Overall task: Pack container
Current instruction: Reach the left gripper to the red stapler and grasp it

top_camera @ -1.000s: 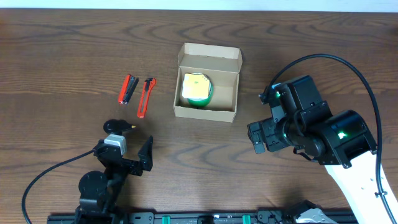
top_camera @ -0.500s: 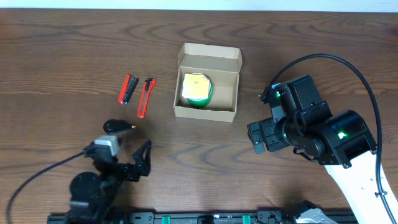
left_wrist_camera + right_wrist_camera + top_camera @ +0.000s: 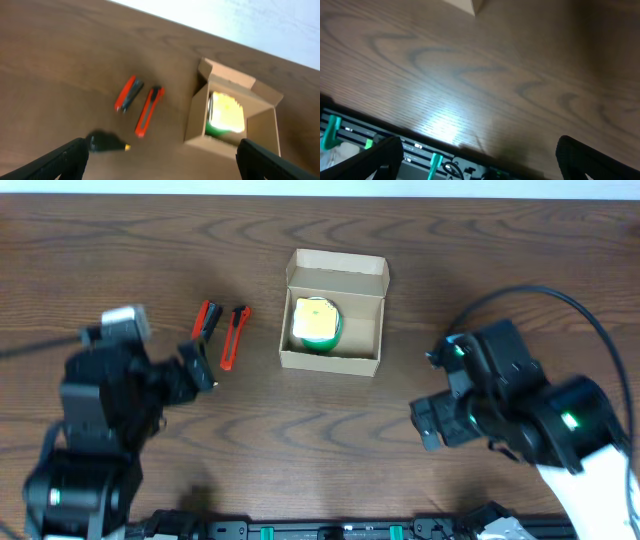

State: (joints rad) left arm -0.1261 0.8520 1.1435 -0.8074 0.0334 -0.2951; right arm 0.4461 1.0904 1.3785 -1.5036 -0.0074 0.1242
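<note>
The container (image 3: 337, 269), a tan cardboard box with its flap lid standing open, sits near the middle of the counter (image 3: 300, 430). Inside it, against its left wall, lies a green roll (image 3: 316, 323) with a yellow top. Just left of the container, apart from it, lies an orange utility knife (image 3: 233, 337). A red-and-black tool (image 3: 205, 322) lies just beyond the knife, further from the container. The left wrist view shows a small yellow-tipped black thing (image 3: 105, 143), perhaps a marker, though it is blurred, on the robot's side of those two. The left claw (image 3: 161, 150) hangs left of the container near the tools, fingers spread wide and empty. The right claw (image 3: 480, 145) is to the container's right and nearer the robot, over bare counter, likewise spread wide with nothing between its fingers.
</note>
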